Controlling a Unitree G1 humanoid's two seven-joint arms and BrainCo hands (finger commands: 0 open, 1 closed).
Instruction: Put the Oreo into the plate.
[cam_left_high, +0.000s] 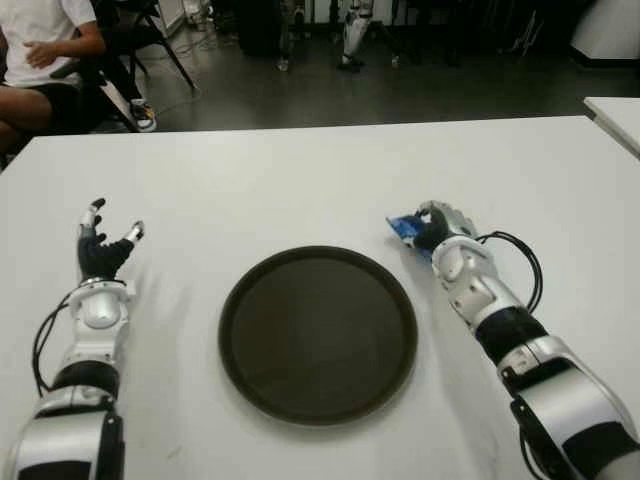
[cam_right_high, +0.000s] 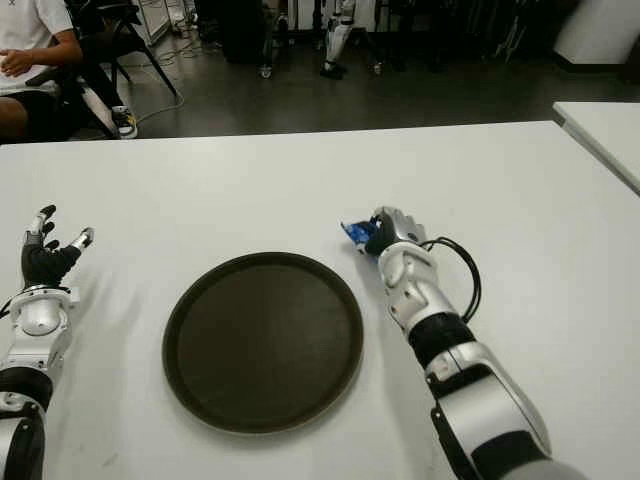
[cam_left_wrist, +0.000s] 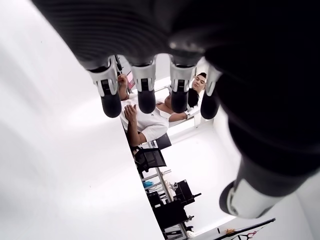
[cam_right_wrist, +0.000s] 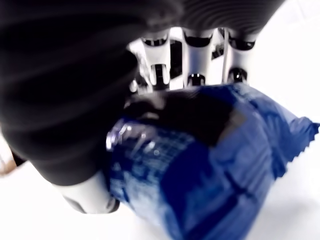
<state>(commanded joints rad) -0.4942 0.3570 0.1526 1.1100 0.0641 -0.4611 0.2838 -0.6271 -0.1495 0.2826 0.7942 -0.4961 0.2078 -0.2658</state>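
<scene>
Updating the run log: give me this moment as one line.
right hand: shut on Oreo pack, right of plate | plate: nothing on it | left hand: open, left of plate

One Oreo pack (cam_left_high: 405, 228), one plate (cam_left_high: 318, 335), two hands (cam_left_high: 105, 252).

My right hand (cam_left_high: 437, 226) reaches forward with its fingers (cam_right_wrist: 192, 60) curled, seemingly clamped tight; my left hand (cam_left_high: 103, 252) is raised at the left, fingers (cam_left_wrist: 146, 87) spread and holding nothing
</scene>
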